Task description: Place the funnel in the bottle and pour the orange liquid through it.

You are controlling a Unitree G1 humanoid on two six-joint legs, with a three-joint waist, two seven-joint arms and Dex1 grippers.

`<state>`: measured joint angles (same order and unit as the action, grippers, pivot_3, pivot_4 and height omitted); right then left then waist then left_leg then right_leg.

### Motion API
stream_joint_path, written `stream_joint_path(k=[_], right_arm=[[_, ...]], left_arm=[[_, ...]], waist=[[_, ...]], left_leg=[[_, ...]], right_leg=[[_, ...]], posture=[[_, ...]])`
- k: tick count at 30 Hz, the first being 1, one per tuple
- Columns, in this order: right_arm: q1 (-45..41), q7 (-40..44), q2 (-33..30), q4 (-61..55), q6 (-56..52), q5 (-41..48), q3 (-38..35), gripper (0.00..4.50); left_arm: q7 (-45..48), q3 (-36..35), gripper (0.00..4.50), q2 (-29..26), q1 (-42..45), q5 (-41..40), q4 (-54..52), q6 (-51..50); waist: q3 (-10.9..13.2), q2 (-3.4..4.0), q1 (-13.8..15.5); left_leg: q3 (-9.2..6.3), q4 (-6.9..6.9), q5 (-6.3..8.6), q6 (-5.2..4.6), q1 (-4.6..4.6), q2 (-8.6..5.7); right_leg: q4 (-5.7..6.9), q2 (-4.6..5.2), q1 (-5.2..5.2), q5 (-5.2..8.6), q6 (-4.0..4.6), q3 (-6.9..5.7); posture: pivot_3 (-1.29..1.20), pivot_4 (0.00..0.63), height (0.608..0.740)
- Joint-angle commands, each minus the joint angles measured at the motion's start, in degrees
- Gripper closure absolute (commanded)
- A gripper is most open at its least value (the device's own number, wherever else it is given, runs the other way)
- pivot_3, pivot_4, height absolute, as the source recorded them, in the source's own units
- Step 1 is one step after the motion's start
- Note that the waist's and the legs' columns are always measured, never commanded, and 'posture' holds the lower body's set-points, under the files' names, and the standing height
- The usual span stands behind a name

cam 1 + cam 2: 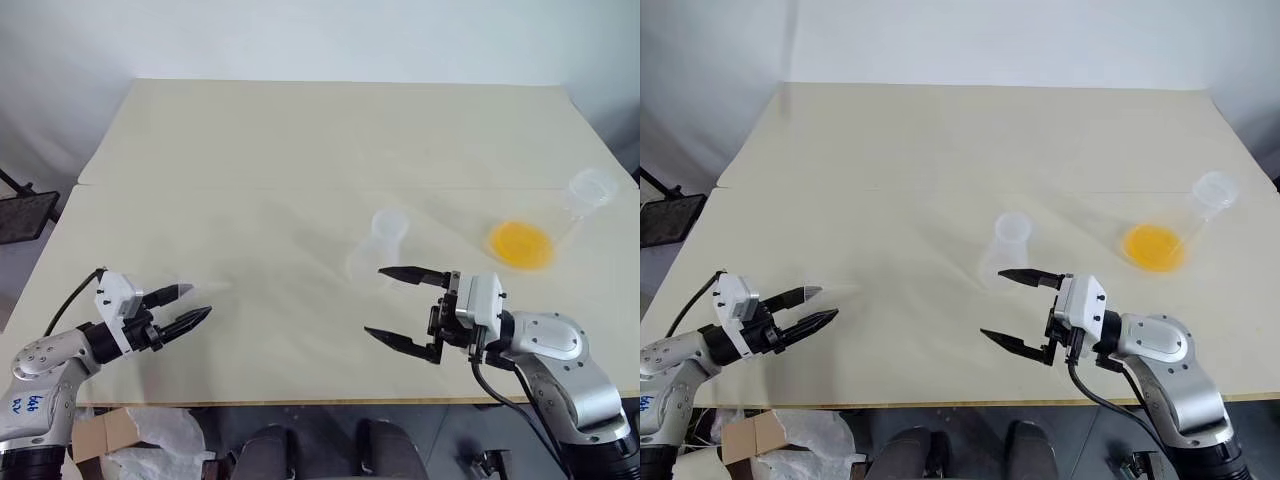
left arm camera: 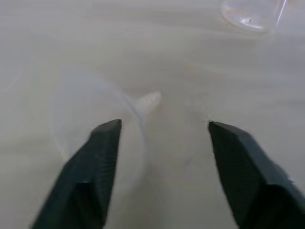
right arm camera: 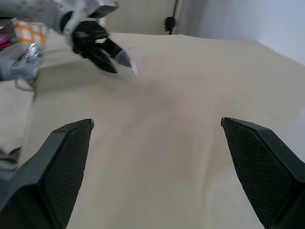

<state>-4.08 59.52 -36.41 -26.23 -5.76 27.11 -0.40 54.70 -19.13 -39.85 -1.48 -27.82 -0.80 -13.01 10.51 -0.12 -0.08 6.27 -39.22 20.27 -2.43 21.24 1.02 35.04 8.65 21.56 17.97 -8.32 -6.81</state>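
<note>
My left gripper (image 1: 190,304) sits at the lower left of the head view, its 2 black fingers partly parted around the funnel (image 2: 102,121), which lies on its side on the table (image 1: 300,150). In the left wrist view the funnel's clear rim curves between the fingers and its stem points away from them; I cannot tell whether either pad touches it yet, so I would not call it gripped. To do this step well, I judge I should close slowly and squarely on the rim, since thin clear plastic can slip or skate away, then lift only once it moves with the fingers. The bottle (image 1: 385,235) stands near the frame's centre, well apart from the funnel. My right gripper (image 1: 400,305), lower right of centre, is spread wide and holds nothing, just below the bottle. The orange liquid (image 1: 520,244) lies in an upright clear flask (image 1: 575,205) at the right edge.
</note>
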Motion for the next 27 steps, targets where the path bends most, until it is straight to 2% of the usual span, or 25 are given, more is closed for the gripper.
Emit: stream_joint_path(k=[1,6,9,12,16,21,25,27], right_arm=[[0.8,1.1,-0.9,-2.1,1.9,0.6,-0.7,0.0],[2.4,1.0,-1.4,-2.0,3.1,0.4,-2.1,0.0],[3.6,0.3,-1.7,-2.8,3.3,0.9,-3.4,0.0],[5.6,-1.3,-1.8,-4.1,2.4,2.0,-6.0,0.0],[8.6,-5.6,-1.1,-4.9,1.7,2.2,-11.2,0.0],[11.7,-10.8,0.4,-4.8,1.9,3.1,-17.8,0.0],[16.9,-14.4,3.8,-4.7,3.0,3.5,-22.4,0.0],[18.7,-15.5,5.3,-4.3,3.9,3.2,-23.5,0.0]], left_arm=[[0.3,-0.2,2.88,-0.4,1.0,0.4,0.4,1.2],[0.1,-0.2,4.48,0.2,3.3,-0.4,0.6,1.1],[1.3,0.2,4.48,-0.2,5.5,-1.0,0.0,0.8],[3.4,1.6,4.48,-1.5,11.3,-2.7,-1.2,-1.3],[8.5,7.7,4.48,-3.3,25.2,-1.7,-0.9,-2.0],[17.6,17.9,4.48,-2.8,43.7,3.6,5.3,1.8],[22.8,25.3,4.48,3.1,62.4,10.6,18.6,11.5],[24.7,27.6,4.48,6.0,67.9,13.0,23.8,15.1]], waist=[[0.0,0.0,0.1],[0.0,0.0,0.1],[0.0,0.0,0.1],[0.0,-0.01,0.4],[0.0,-0.04,1.3],[0.0,-0.04,1.5],[0.0,-0.06,1.7],[0.0,-0.07,1.8]], left_leg=[[-0.01,0.0,0.0,0.0,0.0,0.0],[0.01,0.0,0.0,0.0,0.0,-0.01],[0.0,0.0,0.0,0.0,0.0,-0.01],[-0.01,0.0,0.0,0.0,0.01,-0.03],[-0.03,-0.07,-0.02,0.0,0.05,-0.06],[0.1,-0.09,-0.03,-0.02,0.05,-0.27],[0.3,-0.09,-0.08,0.06,0.12,-0.3],[0.49,-0.13,-0.09,0.06,0.18,-0.3]], right_leg=[[0.01,0.0,0.0,0.0,0.0,0.0],[0.0,0.01,0.0,0.0,0.0,0.0],[0.01,0.01,-0.01,0.0,0.0,-0.01],[0.0,0.01,-0.01,0.0,0.0,-0.02],[0.03,0.0,-0.02,0.0,0.0,-0.04],[0.01,-0.04,-0.02,-0.02,-0.03,-0.02],[-0.05,-0.21,-0.01,-0.01,-0.03,-0.12],[-0.08,-0.23,-0.01,-0.01,-0.03,-0.17]], posture=[[0.0,0.15,0.74],[0.0,0.15,0.74],[0.0,0.15,0.74],[0.0,0.15,0.74],[0.0,0.15,0.74],[0.0,0.15,0.74],[0.0,0.15,0.74],[0.0,0.15,0.74]])
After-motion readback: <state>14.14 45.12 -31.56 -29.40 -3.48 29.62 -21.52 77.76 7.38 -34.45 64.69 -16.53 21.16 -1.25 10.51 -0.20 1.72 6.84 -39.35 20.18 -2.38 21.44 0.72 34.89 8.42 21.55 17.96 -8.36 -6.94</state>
